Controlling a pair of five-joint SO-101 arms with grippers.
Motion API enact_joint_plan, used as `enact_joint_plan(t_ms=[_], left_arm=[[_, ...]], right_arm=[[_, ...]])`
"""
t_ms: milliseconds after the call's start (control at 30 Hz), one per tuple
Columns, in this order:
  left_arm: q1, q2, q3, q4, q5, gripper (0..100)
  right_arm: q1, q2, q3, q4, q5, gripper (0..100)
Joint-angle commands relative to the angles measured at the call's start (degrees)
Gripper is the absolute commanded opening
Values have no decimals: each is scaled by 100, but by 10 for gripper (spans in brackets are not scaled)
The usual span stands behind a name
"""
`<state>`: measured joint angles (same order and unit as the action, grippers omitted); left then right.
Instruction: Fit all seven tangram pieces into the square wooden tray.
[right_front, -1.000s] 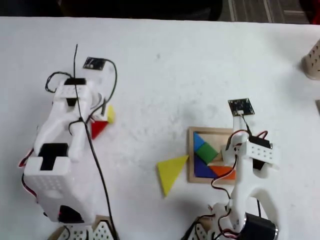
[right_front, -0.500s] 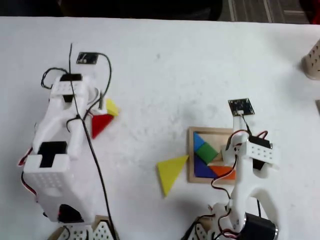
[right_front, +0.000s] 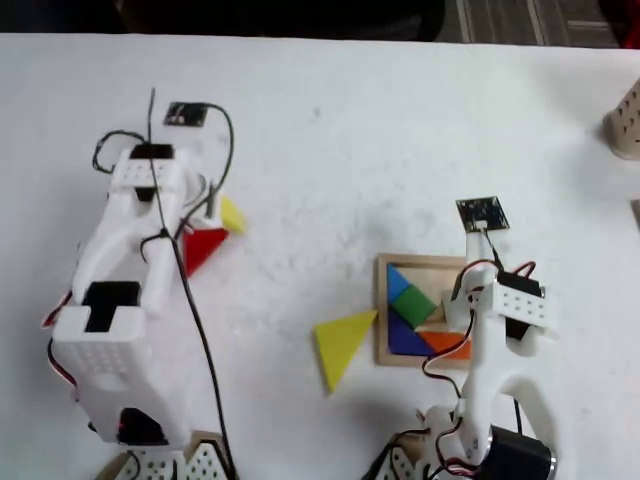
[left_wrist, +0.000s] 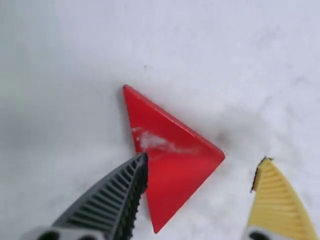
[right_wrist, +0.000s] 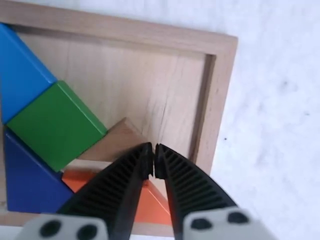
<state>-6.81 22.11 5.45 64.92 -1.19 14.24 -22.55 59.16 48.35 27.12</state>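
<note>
Where the two arms stand apart, the white tabletop (right_front: 300, 150) lies bare between and beyond them, leaving broad room on every side of the red triangle (left_wrist: 167, 132).

That piece lies flat far on the left side, well apart from the square wooden tray (right_front: 381, 300). The left tool (left_wrist: 202, 160) is spread wide across it. The grey finger (left_wrist: 125, 190) has its tip at the triangle's longest edge, and the yellow finger (left_wrist: 272, 195) stands just beside the opposite corner with a gap showing. The long edge runs along the grey finger's side, and the square corner points toward the yellow finger.

The yellow triangle (right_front: 340, 343) lies flat just outside the tray's left rim, one corner at the rim. Its long edge slants from there toward the near side of the tabletop.

The right tool (right_wrist: 154, 156) hangs over the tray with its black fingers pressed nearly together, gripping nothing. Inside are light blue (right_wrist: 20, 70), green (right_wrist: 55, 125), dark blue (right_wrist: 25, 182) and orange (right_wrist: 155, 207) pieces; bare wood floor (right_wrist: 150, 85) shows along one side.
</note>
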Motion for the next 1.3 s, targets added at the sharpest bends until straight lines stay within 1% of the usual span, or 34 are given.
enact_joint_plan(t_ms=[0, 233, 467, 600, 767, 933, 1067, 1267], left_arm=[[233, -75, 352, -510, 70, 355], [-40, -84, 387, -422, 141, 354], [-189, -57, 448, 105, 185, 354], [-338, 92, 387, 123, 211, 354], [-330, 180, 387, 132, 229, 354], [-338, 136, 378, -35, 237, 355], [-409, 163, 18, -79, 237, 355], [-330, 198, -79, -167, 237, 355]], right_arm=[[-127, 4, 44, 4, 62, 19], [-119, 4, 44, 13, 62, 19], [-136, 4, 44, 13, 62, 19], [-127, 4, 44, 13, 62, 19], [-110, -4, 44, 84, 62, 19], [-110, -4, 44, 84, 62, 19], [-119, -4, 44, 84, 62, 19], [-110, -4, 44, 84, 62, 19]])
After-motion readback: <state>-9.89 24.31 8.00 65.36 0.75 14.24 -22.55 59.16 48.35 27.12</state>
